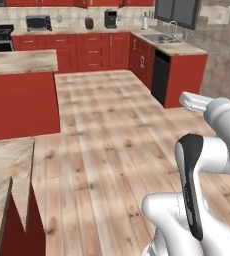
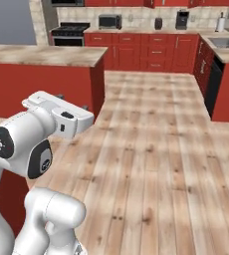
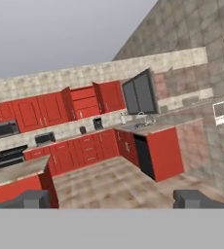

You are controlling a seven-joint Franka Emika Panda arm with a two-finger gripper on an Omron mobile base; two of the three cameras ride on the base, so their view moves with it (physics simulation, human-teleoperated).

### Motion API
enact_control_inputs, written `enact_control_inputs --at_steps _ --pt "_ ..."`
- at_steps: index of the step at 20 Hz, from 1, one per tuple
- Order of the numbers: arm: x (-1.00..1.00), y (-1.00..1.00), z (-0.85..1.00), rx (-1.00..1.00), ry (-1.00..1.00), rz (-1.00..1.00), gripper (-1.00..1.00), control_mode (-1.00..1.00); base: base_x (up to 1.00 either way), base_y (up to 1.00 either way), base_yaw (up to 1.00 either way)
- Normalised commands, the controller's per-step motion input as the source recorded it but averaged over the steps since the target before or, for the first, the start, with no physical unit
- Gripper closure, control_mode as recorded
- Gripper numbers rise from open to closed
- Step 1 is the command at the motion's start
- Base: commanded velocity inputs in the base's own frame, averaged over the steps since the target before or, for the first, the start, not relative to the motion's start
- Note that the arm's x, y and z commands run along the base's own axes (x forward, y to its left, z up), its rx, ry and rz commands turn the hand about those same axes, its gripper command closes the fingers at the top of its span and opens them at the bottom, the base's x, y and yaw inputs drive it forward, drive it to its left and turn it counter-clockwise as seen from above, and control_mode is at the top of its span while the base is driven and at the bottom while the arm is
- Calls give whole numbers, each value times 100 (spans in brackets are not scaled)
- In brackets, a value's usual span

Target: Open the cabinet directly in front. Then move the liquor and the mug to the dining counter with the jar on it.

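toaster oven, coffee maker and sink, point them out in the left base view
toaster oven (image 1: 38, 22): left base view, on its front door.
coffee maker (image 1: 110, 19): left base view, on its dark body.
sink (image 1: 159, 37): left base view, on the metal basin.

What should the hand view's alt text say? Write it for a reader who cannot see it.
Tilted view of a red kitchen: one wall cabinet stands open above the counter, both doors swung out. Below it run red base cabinets, a coffee maker, a sink and a black dishwasher. The open tool points over the wooden floor.
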Motion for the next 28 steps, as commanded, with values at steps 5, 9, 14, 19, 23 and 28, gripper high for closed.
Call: enact_control_inputs --at_steps 5,9,14,19,23,28 --pt "0 0 0 0 0 0 -100 100 100 0 0" --pt "0 0 0 0 0 0 -100 100 100 0 0" --pt "0 0 0 0 0 0 -100 100 100 -13 0" --pt "0 0 0 0 0 0 -100 100 100 -23 0" --pt "0 0 0 0 0 0 -100 100 100 -29 0" --pt "0 0 0 0 0 0 -100 100 100 -34 0"
